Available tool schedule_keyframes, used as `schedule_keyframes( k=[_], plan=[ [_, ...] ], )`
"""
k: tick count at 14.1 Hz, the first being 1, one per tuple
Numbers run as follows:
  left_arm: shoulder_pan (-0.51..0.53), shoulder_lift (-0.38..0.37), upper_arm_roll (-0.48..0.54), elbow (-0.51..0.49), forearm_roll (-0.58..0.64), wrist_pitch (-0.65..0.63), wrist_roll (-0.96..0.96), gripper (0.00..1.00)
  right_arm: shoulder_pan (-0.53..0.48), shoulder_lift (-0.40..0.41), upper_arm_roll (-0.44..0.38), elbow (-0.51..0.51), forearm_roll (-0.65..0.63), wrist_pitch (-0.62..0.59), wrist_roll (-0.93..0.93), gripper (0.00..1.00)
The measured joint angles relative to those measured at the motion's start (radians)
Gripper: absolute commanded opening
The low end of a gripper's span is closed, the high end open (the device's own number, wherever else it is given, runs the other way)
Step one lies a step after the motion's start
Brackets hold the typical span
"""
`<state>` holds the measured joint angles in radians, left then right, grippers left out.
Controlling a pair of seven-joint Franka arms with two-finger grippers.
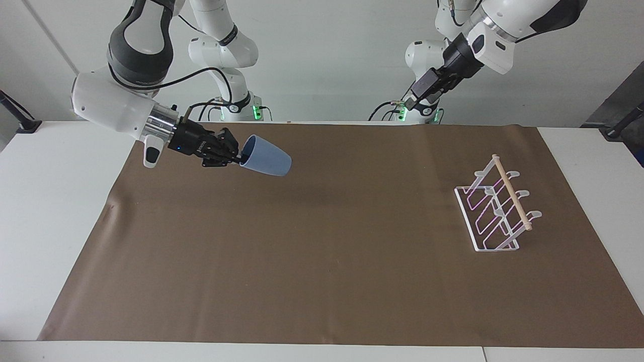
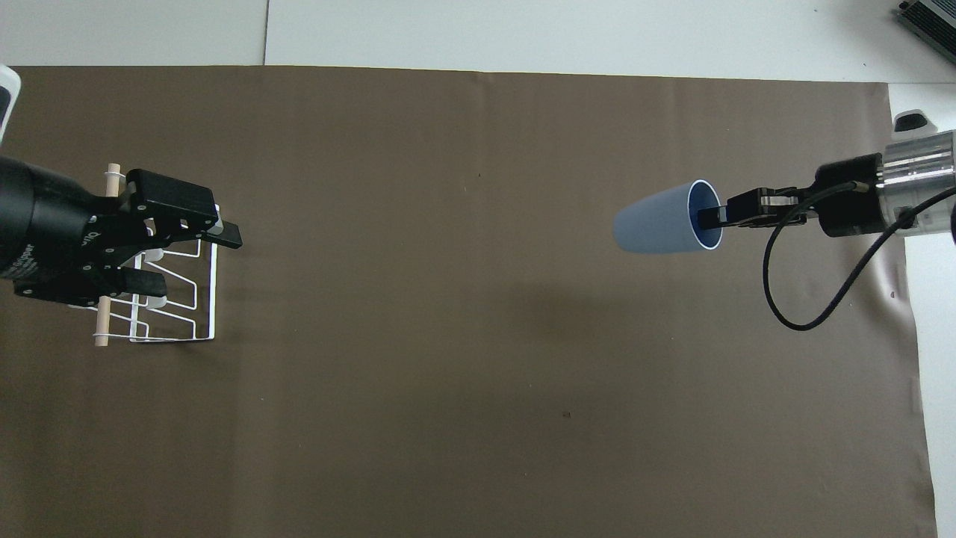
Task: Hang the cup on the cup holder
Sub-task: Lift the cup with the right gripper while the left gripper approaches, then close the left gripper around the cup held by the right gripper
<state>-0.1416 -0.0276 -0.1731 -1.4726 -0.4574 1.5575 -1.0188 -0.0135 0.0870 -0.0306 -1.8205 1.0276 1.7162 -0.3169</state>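
The light-blue cup [image 1: 265, 162] [image 2: 657, 229] hangs in the air on its side, its base pointing toward the left arm's end of the table. My right gripper [image 1: 236, 160] [image 2: 709, 218] is shut on the cup's rim, one finger inside the mouth, above the mat at the right arm's end. The white wire cup holder [image 1: 495, 211] [image 2: 179, 299] with its wooden dowel stands on the mat at the left arm's end. My left gripper [image 1: 410, 103] [image 2: 196, 261] is open and empty, raised high; from overhead it covers part of the cup holder.
A brown mat [image 1: 322, 261] covers most of the white table [image 1: 45, 201]. A grey device [image 2: 930, 19] sits at the table's corner farthest from the robots, at the right arm's end.
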Motion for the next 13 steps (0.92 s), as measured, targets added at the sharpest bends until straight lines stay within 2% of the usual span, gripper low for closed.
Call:
schedule_keyframes(
  k=[5,13],
  plan=[
    [-0.1,0.011,-0.014,-0.048,-0.027,0.168,-0.349,1.0,0.01,-0.042,0.002,-0.123,0.272,0.0,-0.067,0.0],
    [-0.217,0.083,-0.015,-0.053,-0.053,0.394,-0.768,1.0,0.053,-0.108,0.003,-0.239,0.489,0.0,-0.091,0.0]
  ],
)
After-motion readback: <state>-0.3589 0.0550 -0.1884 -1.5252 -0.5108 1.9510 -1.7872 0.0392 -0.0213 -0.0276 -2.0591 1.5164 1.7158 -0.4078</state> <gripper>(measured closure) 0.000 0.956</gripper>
